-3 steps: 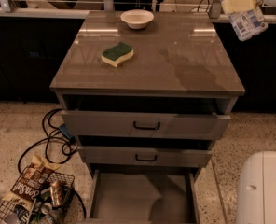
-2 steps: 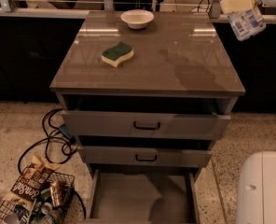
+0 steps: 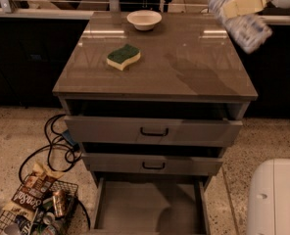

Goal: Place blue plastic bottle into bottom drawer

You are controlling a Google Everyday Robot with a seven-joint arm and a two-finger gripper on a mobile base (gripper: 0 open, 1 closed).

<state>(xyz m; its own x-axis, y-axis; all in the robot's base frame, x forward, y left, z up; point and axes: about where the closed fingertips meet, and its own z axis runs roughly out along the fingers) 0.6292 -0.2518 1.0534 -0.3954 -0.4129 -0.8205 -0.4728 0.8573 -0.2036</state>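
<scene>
The blue plastic bottle is a clear bottle with a whitish label, held tilted in the air at the top right, above the cabinet's right rear corner. My gripper is shut on it, with a pale yellow finger lying across the bottle. The bottom drawer is pulled out at the foot of the cabinet, a wide shallow grey tray with a bare floor. The bottle is high above and to the right of it.
A green and yellow sponge and a white bowl sit on the cabinet top. Two drawers with dark handles are slightly open. A wire basket with cans and snack bags and cables lie at the floor left. A white robot part is at bottom right.
The gripper with the bottle has moved a little left and down, and the bottle now appears blurred with motion. Nothing else has moved.
</scene>
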